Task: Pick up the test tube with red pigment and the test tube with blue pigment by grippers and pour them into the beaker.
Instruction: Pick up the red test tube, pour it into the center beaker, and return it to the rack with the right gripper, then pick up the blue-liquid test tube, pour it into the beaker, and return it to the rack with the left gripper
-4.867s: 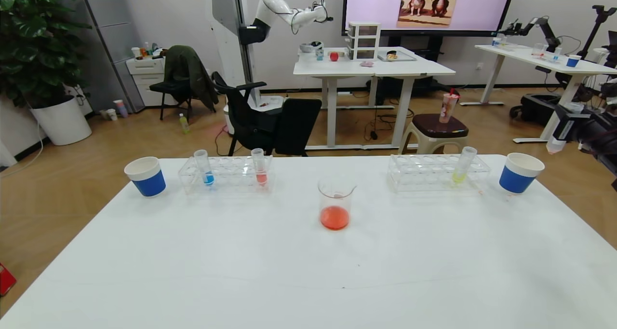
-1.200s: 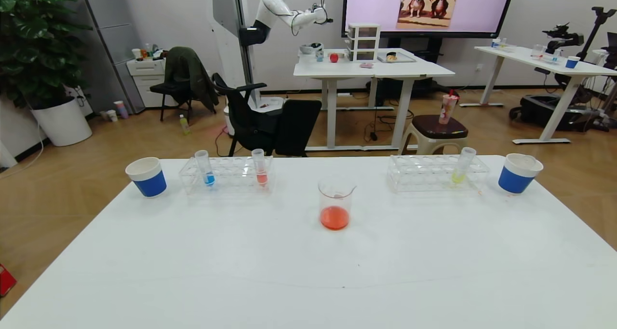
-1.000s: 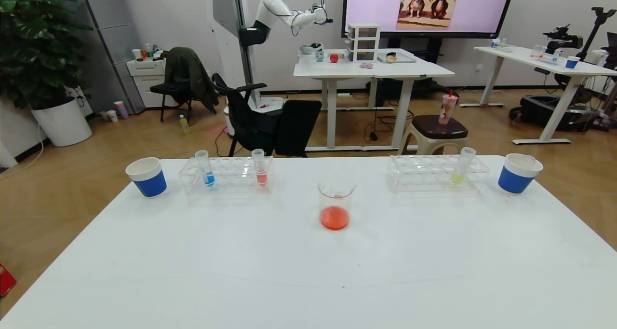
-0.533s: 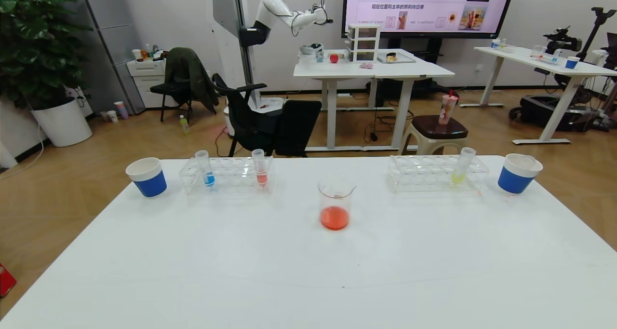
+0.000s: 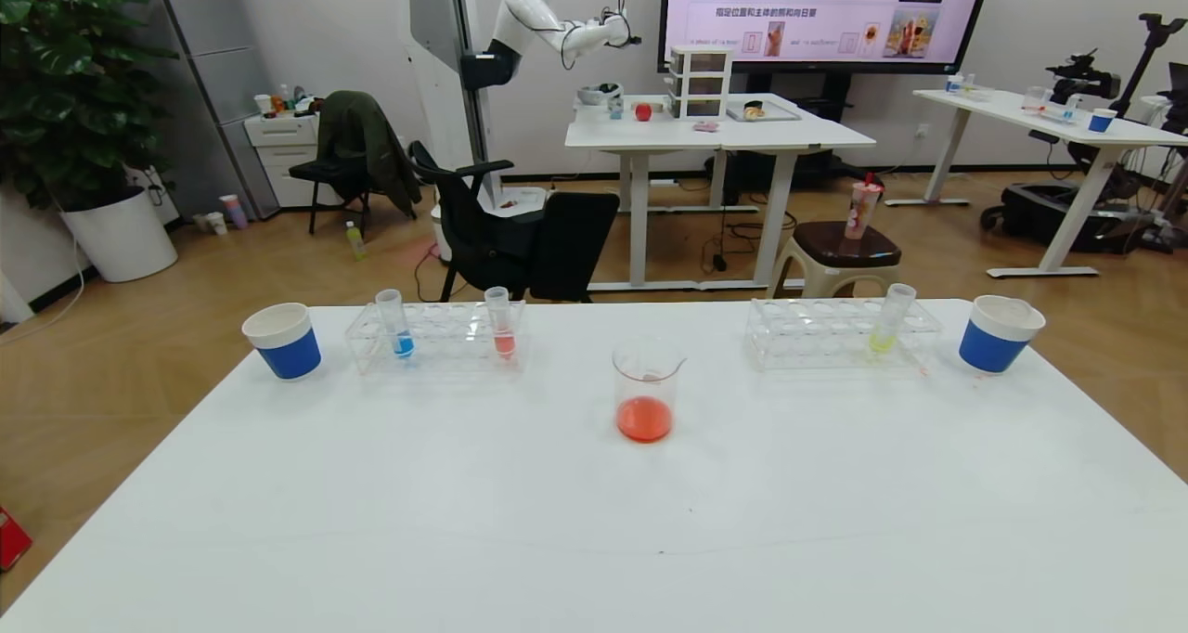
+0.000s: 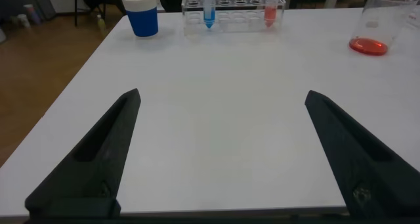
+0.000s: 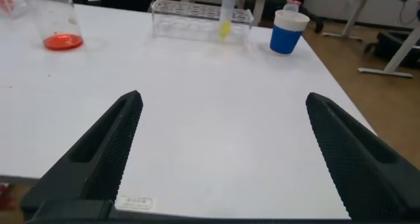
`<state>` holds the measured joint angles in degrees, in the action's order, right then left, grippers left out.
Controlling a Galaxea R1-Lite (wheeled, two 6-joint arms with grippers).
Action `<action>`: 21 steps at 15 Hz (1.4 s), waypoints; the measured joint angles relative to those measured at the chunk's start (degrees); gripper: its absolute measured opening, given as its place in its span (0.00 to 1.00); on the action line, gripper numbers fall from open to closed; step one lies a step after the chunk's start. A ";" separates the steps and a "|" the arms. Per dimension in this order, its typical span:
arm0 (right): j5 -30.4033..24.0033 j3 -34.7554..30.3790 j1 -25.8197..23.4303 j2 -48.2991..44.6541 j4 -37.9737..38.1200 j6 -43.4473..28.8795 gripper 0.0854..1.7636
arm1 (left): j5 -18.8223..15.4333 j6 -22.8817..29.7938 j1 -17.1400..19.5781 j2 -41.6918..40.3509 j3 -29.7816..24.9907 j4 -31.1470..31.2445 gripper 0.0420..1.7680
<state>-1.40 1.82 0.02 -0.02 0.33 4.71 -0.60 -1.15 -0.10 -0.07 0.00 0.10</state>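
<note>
Red tube (image 5: pixel 502 325) & blue tube (image 5: pixel 397 324) sit in left rack (image 5: pixel 436 340), beaker (image 5: pixel 645 391) holds some red; we've both grippers (image 6: pixel 220 152) (image 7: pixel 223 152) spread wide, empty, nothing picked yet.

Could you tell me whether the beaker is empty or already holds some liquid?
Not empty: the beaker stands upright with a shallow layer of red-orange liquid at its bottom, most of it clear above.

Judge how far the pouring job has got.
Done: nothing yet; the clear glass beaker already holds red liquid. In hand: nothing; both grippers' fingers are open and empty. Left: the slim blue-liquid tube and slim red-liquid tube stand in the clear rack, unpoured.
</note>
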 joint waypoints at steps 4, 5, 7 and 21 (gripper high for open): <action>0.22 -1.60 -0.02 -0.02 -0.15 -1.96 0.98 | 0.00 -0.04 0.00 0.00 0.00 0.00 0.99; 0.44 -1.66 -0.02 -0.02 -0.20 -3.15 0.98 | -0.02 0.00 0.00 0.00 0.00 0.00 0.99; 0.72 -1.74 -0.02 -0.02 -0.22 -3.55 0.98 | -0.02 0.02 0.00 0.00 0.00 0.00 0.99; 0.77 -1.82 -0.02 -0.02 -0.23 -3.58 0.98 | -2.84 -4.89 -0.52 7.68 9.50 -0.89 0.99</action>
<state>-0.63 0.00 0.00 -0.05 0.10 1.12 -3.44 -6.03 -0.62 7.61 9.50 -0.79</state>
